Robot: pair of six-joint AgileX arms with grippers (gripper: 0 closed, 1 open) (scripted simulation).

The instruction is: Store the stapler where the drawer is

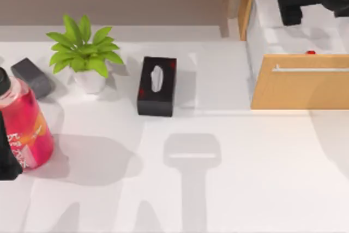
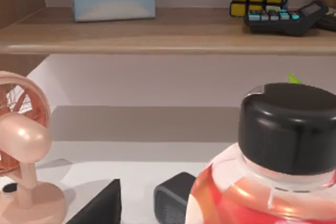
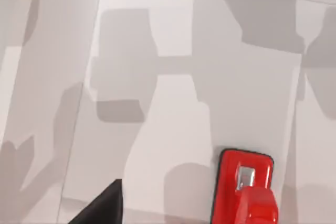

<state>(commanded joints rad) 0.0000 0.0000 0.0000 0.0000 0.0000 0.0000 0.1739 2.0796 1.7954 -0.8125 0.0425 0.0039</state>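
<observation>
The left gripper (image 1: 6,159) is waiting at the left edge of the table, and I cannot tell whether it is apart or together. A pink bottle with a black cap (image 1: 24,126) is standing directly in front of it, so close that it is covering much of the left wrist view, and a dark grey block (image 1: 32,77) is lying just beyond the bottle. In my judgement this arm is only parked, because nothing on its side seems to belong to the task. Farther to its right a potted plant (image 1: 84,53) and a black tissue box (image 1: 157,85) are sitting well apart from both grippers. The drawer (image 1: 300,88) is standing pulled out, its wooden front with the silver bar handle (image 1: 311,69) facing the open table, so that the white inside is lying open from above. The right gripper (image 1: 289,8) is hanging over this white inside, and here too I cannot tell whether it is apart or together. The stapler (image 3: 244,187), a red one with a small metal plate, is lying flat on the drawer floor below this gripper and a little to one side, touching nothing but the floor. It seems that the stapler is already resting where it belongs, and the drawer is probably waiting to be pushed in.
</observation>
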